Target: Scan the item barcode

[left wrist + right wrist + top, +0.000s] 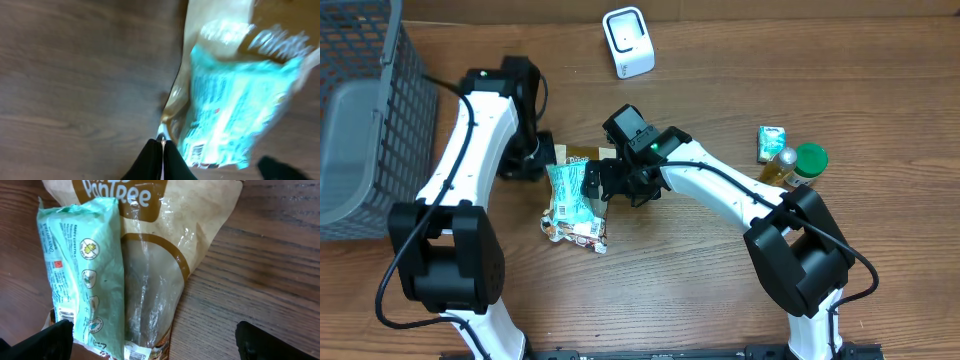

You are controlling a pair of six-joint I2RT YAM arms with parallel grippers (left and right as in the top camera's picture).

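Note:
A brown and clear bag (582,153) lies mid-table with a teal packet (568,195) resting on it. In the left wrist view, my left gripper (162,142) is shut, holding nothing, above the corner edge of the brown bag (210,20). The teal packet (230,105) is just to its right, with a barcode near its low end. My right gripper (155,345) is open wide, its fingers (45,340) either side of the low ends of the teal packet (85,270) and the brown bag (160,280), touching neither. The white scanner (628,42) stands at the back.
A grey wire basket (360,110) fills the far left. A red-and-white packet (578,233) lies under the teal one's near end. A small green carton (770,142) and a green-lidded bottle (798,165) stand at the right.

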